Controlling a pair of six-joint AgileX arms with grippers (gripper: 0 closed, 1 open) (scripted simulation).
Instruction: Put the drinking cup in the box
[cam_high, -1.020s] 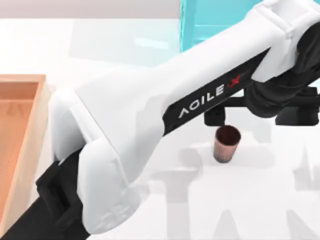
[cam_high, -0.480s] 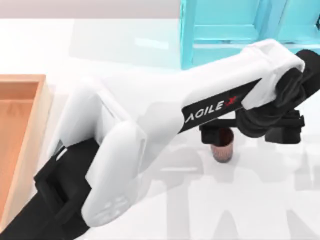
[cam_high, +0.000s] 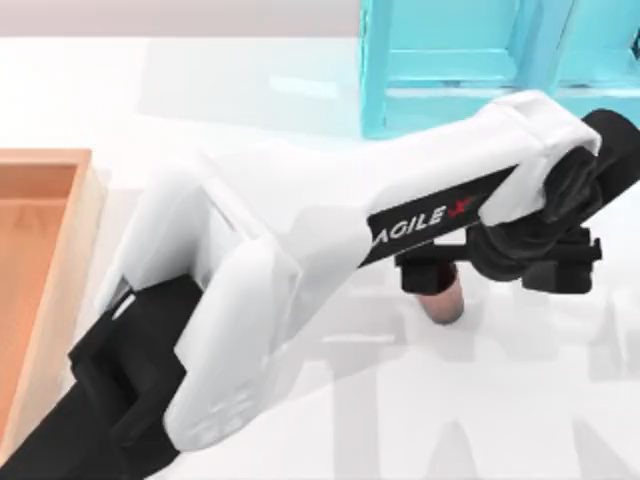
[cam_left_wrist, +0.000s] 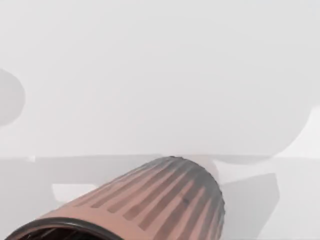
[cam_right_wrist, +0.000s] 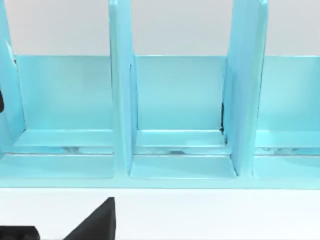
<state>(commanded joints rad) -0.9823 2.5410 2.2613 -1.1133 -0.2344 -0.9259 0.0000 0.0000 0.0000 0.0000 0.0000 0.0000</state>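
The drinking cup (cam_high: 446, 303), a small reddish-brown tumbler, is tipped to the left on the white table right of centre. Its mouth is covered by my left gripper (cam_high: 497, 270), which hangs open, centred to the right of the cup, with its left black finger block over the mouth. In the left wrist view the drinking cup (cam_left_wrist: 165, 200) is very close, its ribbed side and dark rim showing. The box (cam_high: 82, 190), light wood with an orange-brown floor, lies at the table's left edge, far from the cup. My right arm stays parked, its wrist camera facing the cyan cabinet (cam_right_wrist: 175, 100).
The cyan shelf-like cabinet (cam_high: 450, 60) stands at the back right, just behind the cup. My left arm's white forearm (cam_high: 300, 250) stretches diagonally across the table between box and cup. A black shape (cam_right_wrist: 97, 220) sits low in the right wrist view.
My left gripper has come down and shifted slightly left over the cup, now covering its mouth. The cup has tipped to the left.
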